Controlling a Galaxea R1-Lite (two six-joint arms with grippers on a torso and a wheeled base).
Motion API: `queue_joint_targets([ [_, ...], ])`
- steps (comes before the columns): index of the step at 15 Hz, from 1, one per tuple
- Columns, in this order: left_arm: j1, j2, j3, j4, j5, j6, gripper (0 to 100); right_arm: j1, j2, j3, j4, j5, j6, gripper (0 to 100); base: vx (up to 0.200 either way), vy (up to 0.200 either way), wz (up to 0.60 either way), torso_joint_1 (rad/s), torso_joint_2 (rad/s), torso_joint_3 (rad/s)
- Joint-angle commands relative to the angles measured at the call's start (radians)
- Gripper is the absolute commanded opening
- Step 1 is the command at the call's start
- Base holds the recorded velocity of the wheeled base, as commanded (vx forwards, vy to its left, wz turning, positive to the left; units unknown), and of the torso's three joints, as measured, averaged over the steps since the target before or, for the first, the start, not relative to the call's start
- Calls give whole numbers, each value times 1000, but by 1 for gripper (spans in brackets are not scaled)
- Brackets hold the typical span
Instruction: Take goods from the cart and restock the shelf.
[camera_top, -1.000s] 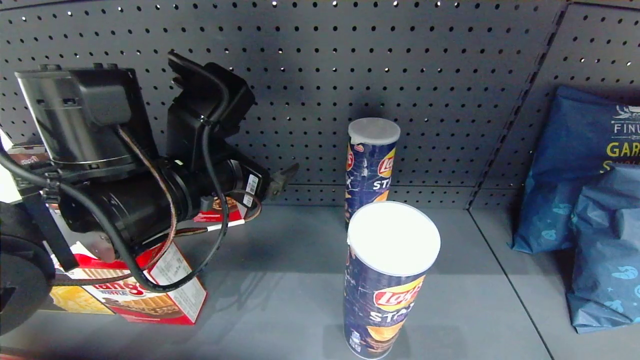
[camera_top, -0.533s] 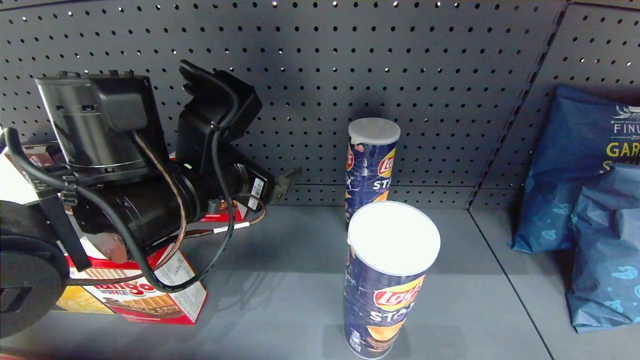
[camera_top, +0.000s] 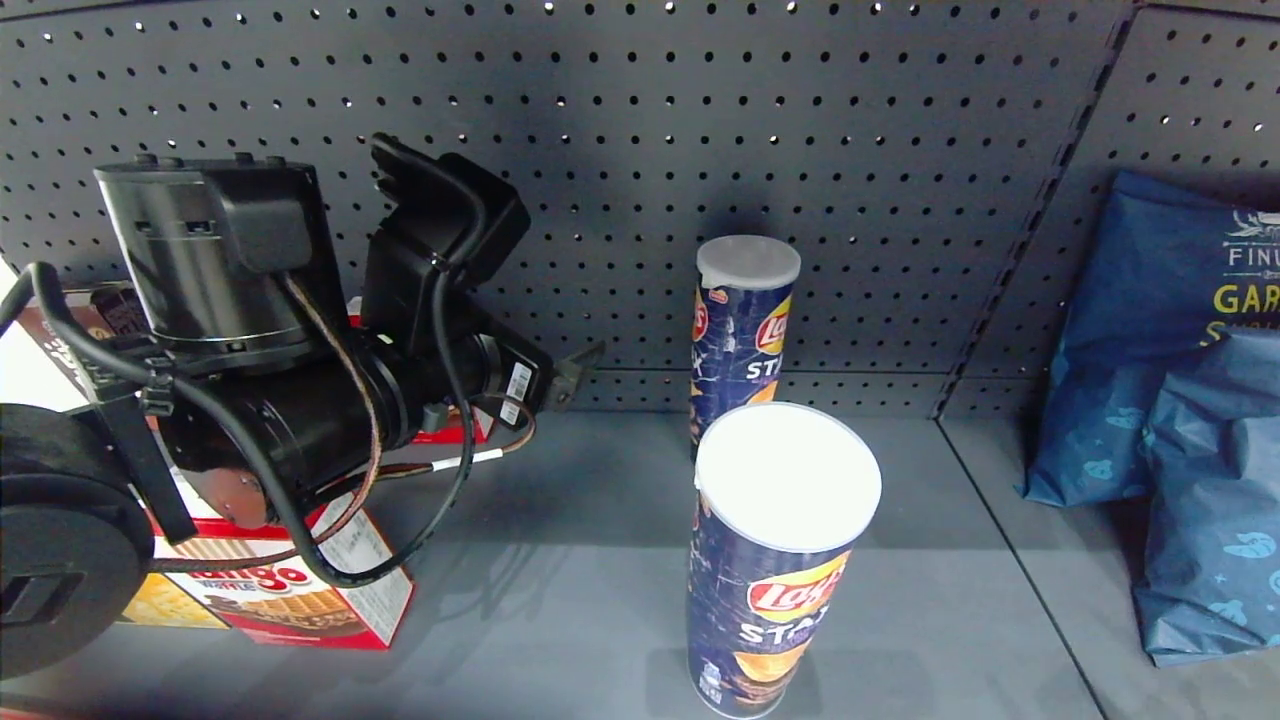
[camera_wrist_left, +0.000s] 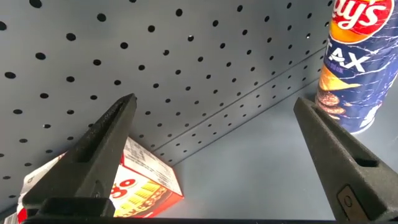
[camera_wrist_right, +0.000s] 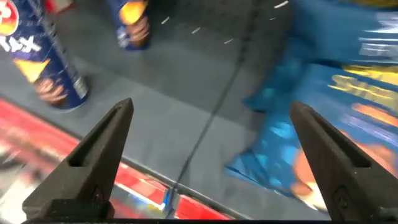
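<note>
Since the left gripper (camera_wrist_left: 214, 102) gapes empty left of the near can (camera_top: 770, 560), the box (camera_top: 300, 590) looks shelved; next, withdraw and fetch more. Right gripper (camera_wrist_right: 211, 106) gapes empty too.

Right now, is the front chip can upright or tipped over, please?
Upright: the front chip can stands on the shelf, lid on top.

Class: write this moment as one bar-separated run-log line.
left gripper: open, empty, near red box | right gripper: open, empty | front chip can, rear chip can: upright on shelf
</note>
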Motion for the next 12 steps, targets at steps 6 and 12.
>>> queue_joint_targets([
  [6, 7, -8, 4, 5, 2, 0, 100, 60, 76, 67, -16, -101, 53, 100, 0, 0, 0, 0, 0, 0],
  [12, 10, -9, -6, 6, 8, 1, 100, -144, -321, 292, -9, -223, 127, 100, 0, 0, 0, 0, 0, 0],
])
